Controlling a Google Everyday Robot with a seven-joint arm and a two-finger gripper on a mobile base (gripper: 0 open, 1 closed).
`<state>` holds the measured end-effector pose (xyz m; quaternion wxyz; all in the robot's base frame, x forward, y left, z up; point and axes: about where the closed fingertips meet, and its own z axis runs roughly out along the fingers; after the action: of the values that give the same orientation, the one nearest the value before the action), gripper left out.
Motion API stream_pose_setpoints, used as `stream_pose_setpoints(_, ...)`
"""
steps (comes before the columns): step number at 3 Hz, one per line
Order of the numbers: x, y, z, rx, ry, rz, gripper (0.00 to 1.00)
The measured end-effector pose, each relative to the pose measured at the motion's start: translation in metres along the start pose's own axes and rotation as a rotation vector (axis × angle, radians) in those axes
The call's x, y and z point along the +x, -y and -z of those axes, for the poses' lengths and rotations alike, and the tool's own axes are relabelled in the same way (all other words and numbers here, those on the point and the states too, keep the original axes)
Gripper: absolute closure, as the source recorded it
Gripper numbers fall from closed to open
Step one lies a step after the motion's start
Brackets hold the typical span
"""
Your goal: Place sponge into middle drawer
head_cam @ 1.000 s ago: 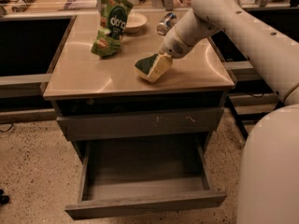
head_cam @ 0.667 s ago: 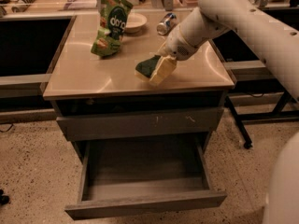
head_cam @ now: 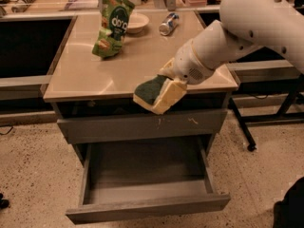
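Note:
The sponge [head_cam: 159, 95], dark green layer over pale yellow foam, hangs tilted in the air at the counter's front edge. My gripper [head_cam: 172, 81] is shut on the sponge's upper right end, at the end of the white arm [head_cam: 247, 27] that reaches in from the right. The middle drawer [head_cam: 147, 204], grey with low side walls and a plain front panel, stands pulled open below. The sponge is above the drawer's back part, in front of the closed drawer above it.
A green snack bag [head_cam: 111, 26], a small bowl [head_cam: 137, 22] and a lying can [head_cam: 168, 23] sit at the back of the beige counter [head_cam: 90, 72]. A closed grey drawer front with pale scratches [head_cam: 118, 127] is above the open drawer. A table leg [head_cam: 241, 127] stands to the right.
My gripper has lifted the sponge off the counter top and carried it forward to the counter's front edge, above the open drawer.

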<state>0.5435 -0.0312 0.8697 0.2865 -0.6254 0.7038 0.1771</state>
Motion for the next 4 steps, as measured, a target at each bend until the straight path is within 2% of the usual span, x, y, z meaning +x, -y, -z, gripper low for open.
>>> stream_pose_setpoints(1,-0.001,0.001,0.000,0.001,0.002,0.001,1.00)
stream_pose_setpoints(2,0.013,-0.009,-0.015,-0.031,-0.012,0.000,1.00)
stream_pose_setpoints(3,0.027,-0.033,-0.034,-0.044,0.014,0.010,1.00)
stream_pose_setpoints(4,0.077,-0.064,-0.085,-0.052,0.011,-0.033,1.00)
